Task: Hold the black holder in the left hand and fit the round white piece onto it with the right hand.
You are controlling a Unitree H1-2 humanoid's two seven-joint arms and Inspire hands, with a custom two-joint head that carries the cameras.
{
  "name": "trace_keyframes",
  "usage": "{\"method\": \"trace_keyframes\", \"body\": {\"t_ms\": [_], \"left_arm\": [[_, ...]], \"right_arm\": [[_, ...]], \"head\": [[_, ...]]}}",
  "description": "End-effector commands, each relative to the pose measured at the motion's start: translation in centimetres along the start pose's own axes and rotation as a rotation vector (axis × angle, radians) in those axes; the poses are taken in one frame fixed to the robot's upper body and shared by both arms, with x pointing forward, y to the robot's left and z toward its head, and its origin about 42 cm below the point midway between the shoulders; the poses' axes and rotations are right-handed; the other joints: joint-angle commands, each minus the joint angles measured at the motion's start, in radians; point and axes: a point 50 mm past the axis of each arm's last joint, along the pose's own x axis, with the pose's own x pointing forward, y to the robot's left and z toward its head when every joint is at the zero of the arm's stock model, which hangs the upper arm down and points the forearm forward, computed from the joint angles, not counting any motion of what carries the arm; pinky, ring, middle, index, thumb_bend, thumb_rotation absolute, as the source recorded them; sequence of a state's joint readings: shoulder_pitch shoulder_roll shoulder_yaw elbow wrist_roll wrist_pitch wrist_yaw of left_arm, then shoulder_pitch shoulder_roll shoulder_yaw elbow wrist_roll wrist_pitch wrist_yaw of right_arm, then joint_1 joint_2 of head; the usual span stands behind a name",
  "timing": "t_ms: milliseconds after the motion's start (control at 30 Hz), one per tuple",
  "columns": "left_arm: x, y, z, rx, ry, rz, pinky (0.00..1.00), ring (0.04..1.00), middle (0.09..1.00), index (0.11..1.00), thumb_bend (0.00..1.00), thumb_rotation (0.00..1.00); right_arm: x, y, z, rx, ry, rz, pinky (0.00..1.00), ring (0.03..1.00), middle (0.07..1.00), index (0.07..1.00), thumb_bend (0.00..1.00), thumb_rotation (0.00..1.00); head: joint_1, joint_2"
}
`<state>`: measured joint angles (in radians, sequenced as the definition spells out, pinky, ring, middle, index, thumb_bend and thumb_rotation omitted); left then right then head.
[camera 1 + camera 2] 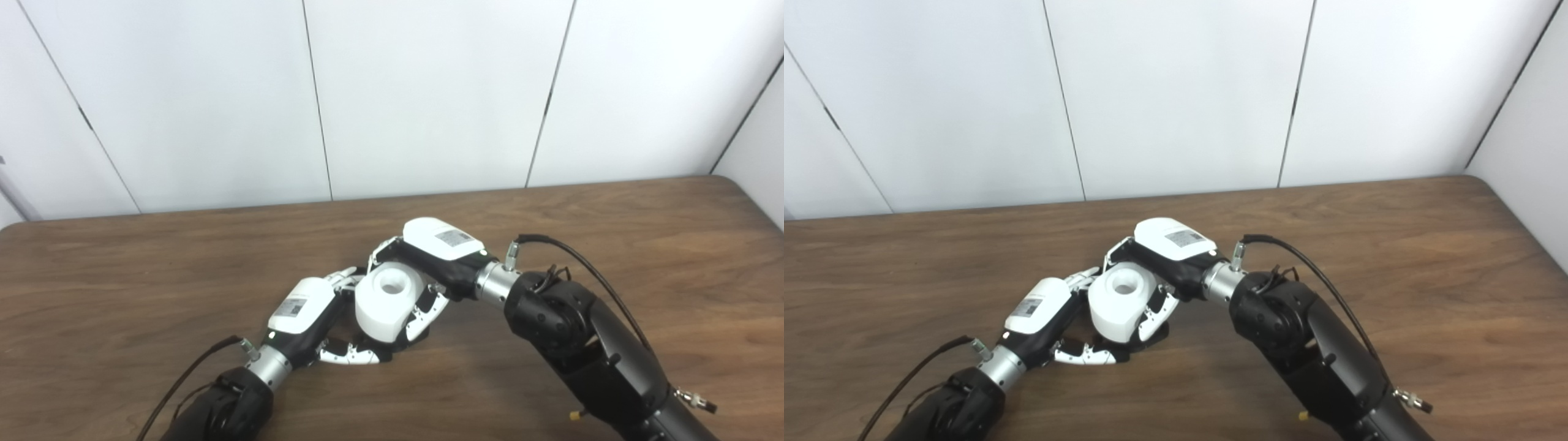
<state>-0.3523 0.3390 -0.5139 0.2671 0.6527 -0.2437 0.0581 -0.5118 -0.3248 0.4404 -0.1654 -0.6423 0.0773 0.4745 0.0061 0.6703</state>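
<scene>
White against the dark wood, the round white piece (388,300) sits between our two hands, its centre hole facing up and tipped a little toward the cameras. Our right hand (438,248) reaches in from the near right side and is clamped on it, fingers (425,312) curling down its near flank. Our left hand (306,306) comes up from the near left, fingers wrapped low around something dark right under the white piece; we take that to be the black holder (378,350), though only a sliver of it shows and we cannot tell how firmly it is held. The relation that matters runs vertically: the piece lies directly over the holder, touching or nearly so, its bore axis leaning slightly from upright. We judge the next move calls for pressing straight down along that axis. The table (643,245) offers open room on every side of both hands, edges well apart
</scene>
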Motion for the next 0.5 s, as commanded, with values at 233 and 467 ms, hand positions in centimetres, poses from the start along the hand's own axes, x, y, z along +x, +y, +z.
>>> {"method": "trace_keyframes", "body": {"t_ms": [233,467], "left_arm": [[-2.60,-3.69,-1.19,0.052,0.102,-0.218,0.89,0.923,0.837,0.483,0.52,0.06],[-2.51,-3.77,-1.29,0.040,0.101,-0.210,0.89,0.920,0.839,0.483,0.52,0.05]], "right_arm": [[-0.07,-1.26,-0.30,-0.080,-0.024,0.027,0.57,0.683,0.699,0.480,0.52,0.13],[-0.45,-1.85,-0.61,-0.093,-0.022,0.031,0.57,0.676,0.697,0.480,0.52,0.13]], "head": [[-0.004,0.011],[-0.005,0.012]]}}
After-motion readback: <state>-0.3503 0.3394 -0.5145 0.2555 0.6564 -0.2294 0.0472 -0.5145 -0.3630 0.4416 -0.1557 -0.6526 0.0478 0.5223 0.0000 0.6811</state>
